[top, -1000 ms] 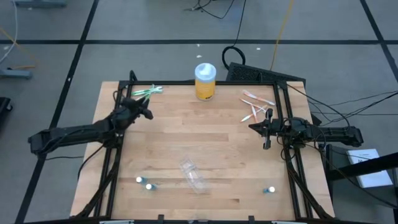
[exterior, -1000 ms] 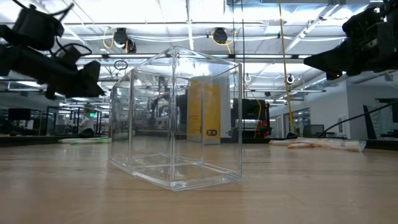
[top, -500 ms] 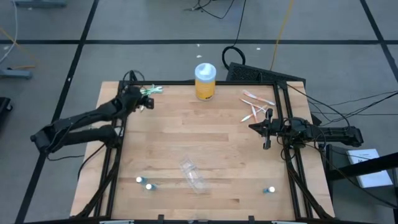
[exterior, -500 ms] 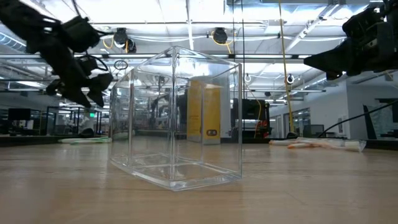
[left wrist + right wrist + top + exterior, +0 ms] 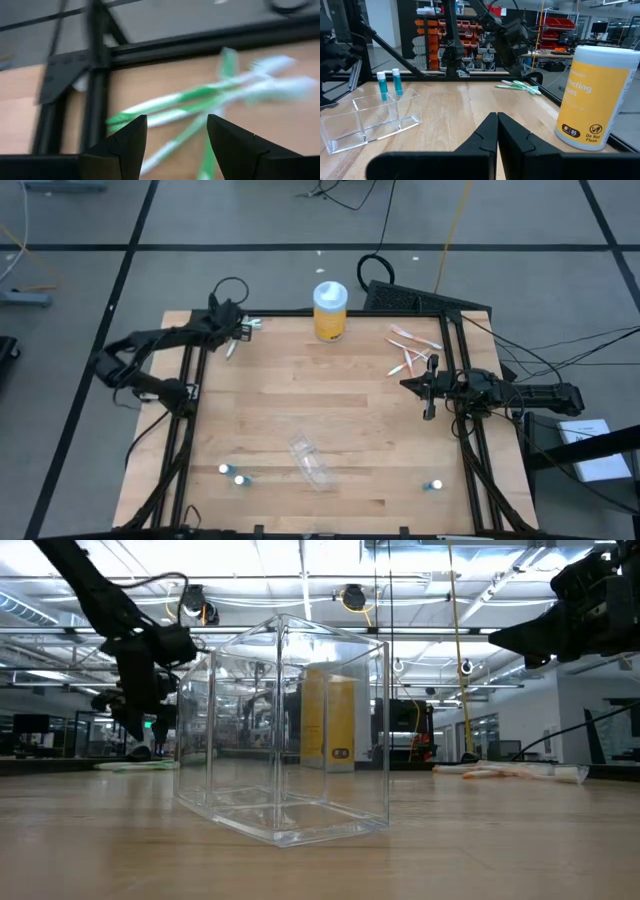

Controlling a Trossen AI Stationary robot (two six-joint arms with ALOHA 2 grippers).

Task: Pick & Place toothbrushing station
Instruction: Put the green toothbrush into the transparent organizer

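Clear, colourless plastic toothbrushing station (image 5: pixel 311 461) stands upright at the near counter (image 5: pixel 330 390) edge, untouched, small blue-and-white tubes (image 5: pixel 231 473) beside it. Right pincer (image 5: pixel 430 387) waits clenched at the right side. Left pincer (image 5: pixel 234 333), jaws spread and empty, hovers over the far-left green-and-white toothbrushes (image 5: pixel 210 102), likely its pick; yellow-orange white-lidded jar (image 5: pixel 330 311) nearby, not blocking.

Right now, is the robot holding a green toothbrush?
No. The left gripper is open above the green toothbrushes, which lie on the table, and nothing sits between its fingers.
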